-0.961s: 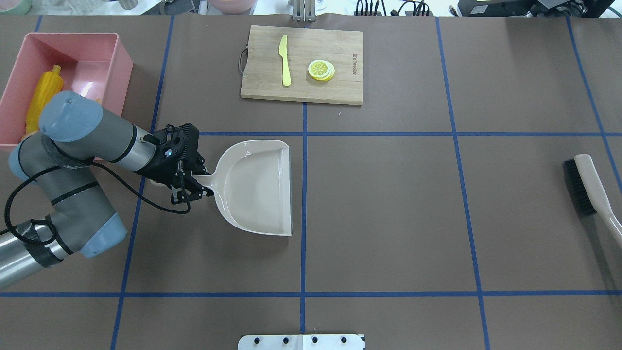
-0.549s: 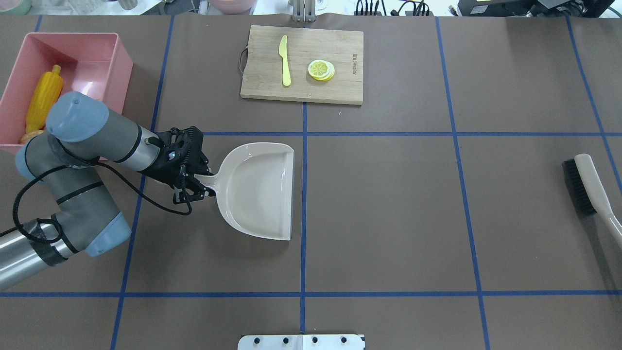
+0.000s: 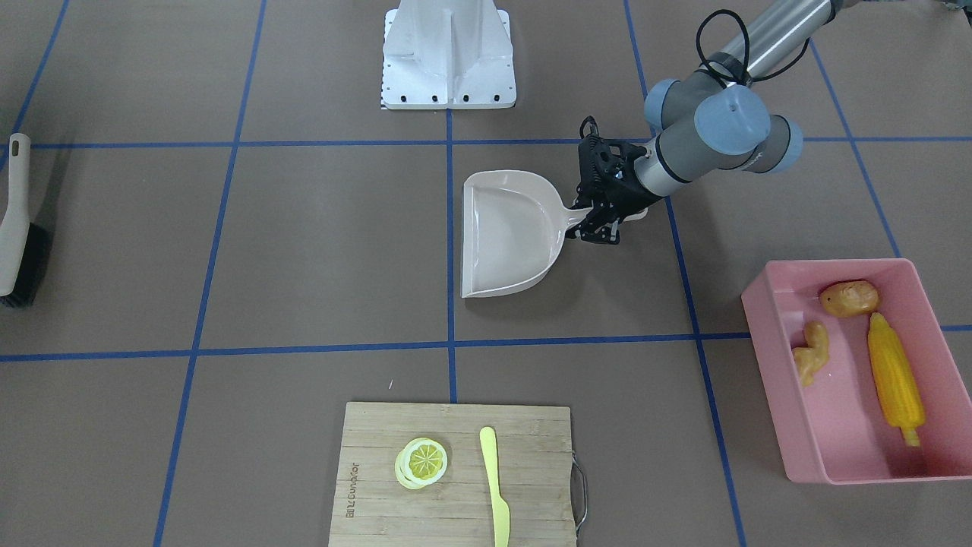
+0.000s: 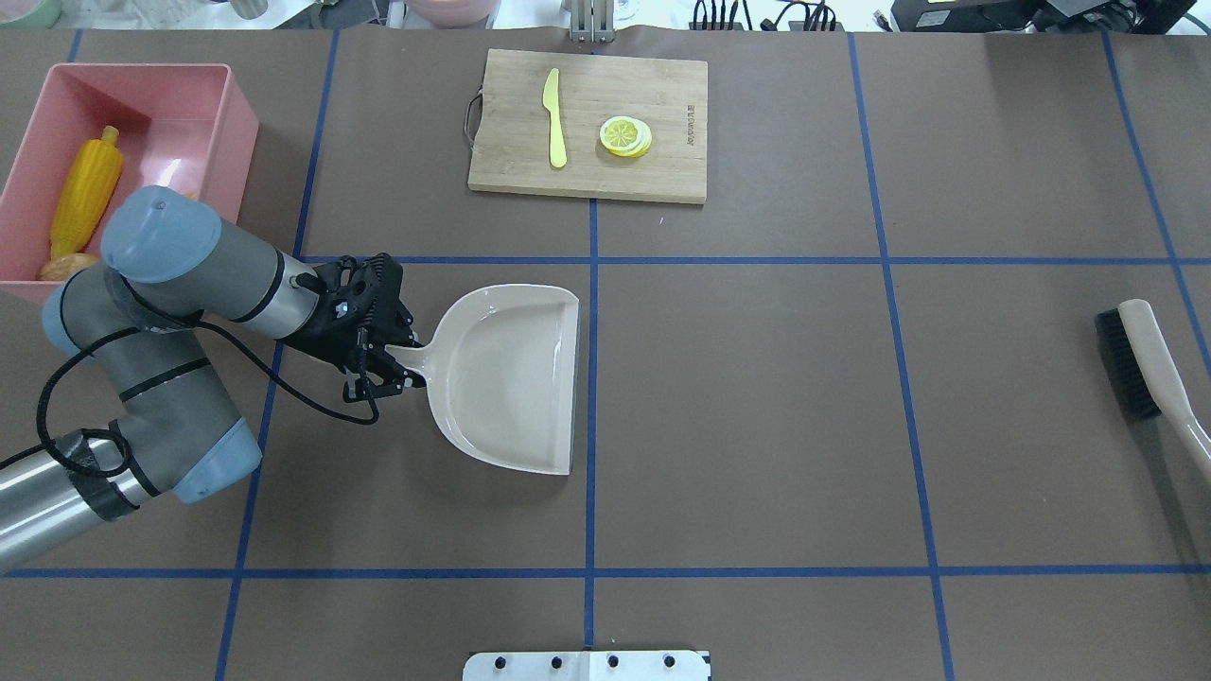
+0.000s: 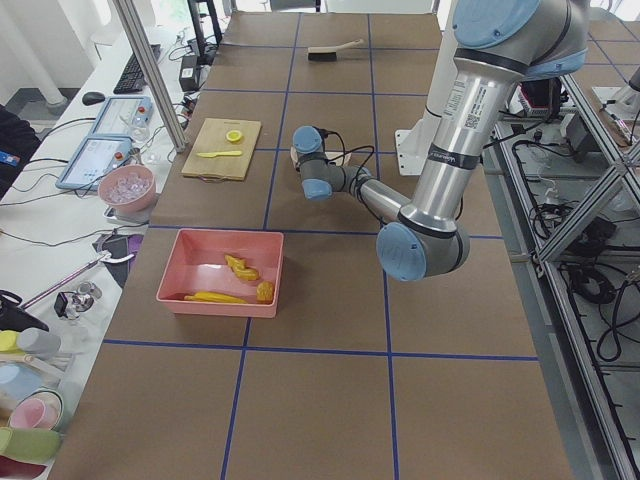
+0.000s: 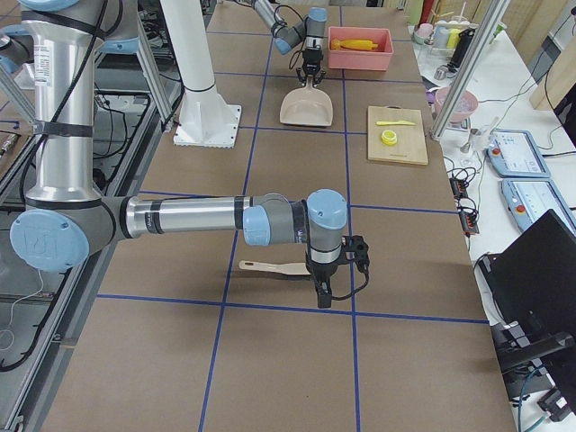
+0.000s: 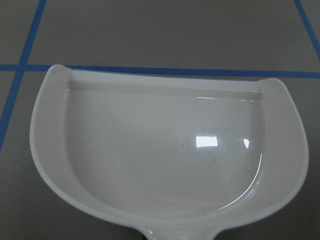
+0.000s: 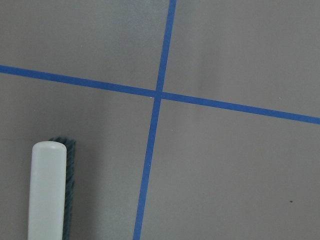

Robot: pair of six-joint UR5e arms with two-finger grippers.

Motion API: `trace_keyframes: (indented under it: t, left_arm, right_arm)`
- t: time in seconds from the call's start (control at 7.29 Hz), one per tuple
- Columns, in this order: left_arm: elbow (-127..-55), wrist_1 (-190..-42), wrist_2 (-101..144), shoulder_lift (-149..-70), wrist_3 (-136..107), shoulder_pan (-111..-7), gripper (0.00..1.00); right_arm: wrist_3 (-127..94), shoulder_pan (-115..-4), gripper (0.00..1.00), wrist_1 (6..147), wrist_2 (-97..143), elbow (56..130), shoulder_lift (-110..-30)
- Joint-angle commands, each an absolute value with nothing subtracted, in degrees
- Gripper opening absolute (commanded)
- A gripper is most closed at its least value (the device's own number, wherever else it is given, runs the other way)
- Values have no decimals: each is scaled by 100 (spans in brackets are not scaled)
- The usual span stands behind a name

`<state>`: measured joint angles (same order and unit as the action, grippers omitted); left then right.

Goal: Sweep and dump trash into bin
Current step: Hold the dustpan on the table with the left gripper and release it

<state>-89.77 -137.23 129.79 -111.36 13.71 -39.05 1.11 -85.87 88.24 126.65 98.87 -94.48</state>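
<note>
The pink bin (image 4: pixel 238 123) stands at the table's far left and also shows in the front view (image 3: pixel 762 323). In it lie the yellow corn cob (image 3: pixel 896 380), the brown potato (image 3: pixel 849 298) and the tan ginger root (image 3: pixel 811 353). The overhead view shows the corn (image 4: pixel 85 194) and part of the potato (image 4: pixel 66 267); my arm hides the ginger there. My left gripper (image 4: pixel 383 364) is shut on the handle of the empty beige dustpan (image 4: pixel 511 378), held level and low over the table. My right gripper (image 6: pixel 321 290) is by the brush (image 6: pixel 274 267); I cannot tell whether it is open or shut.
The brush (image 4: pixel 1149 364) lies at the table's right edge. A wooden cutting board (image 4: pixel 587 123) at the far middle carries a yellow knife (image 4: pixel 554 118) and a lemon slice (image 4: pixel 624 135). The robot's white base plate (image 4: pixel 587 665) is at the near edge.
My left arm has carried the dustpan a little to the right and toward the robot, away from the bin. The brush has not moved.
</note>
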Motion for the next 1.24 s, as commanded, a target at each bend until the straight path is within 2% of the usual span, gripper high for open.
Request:
trace_keyframes:
  t: [0.0, 1.1]
  left_arm:
    - [-8965, -13685, 12964, -11145, 1310, -3902, 0]
    - [-8771, -13685, 12806, -11355, 1134, -3902, 7]
  right_arm:
    - [114, -8587, 100, 8824, 12665, 9888, -9448]
    - [123, -8587, 100, 8833, 12647, 9817, -9545]
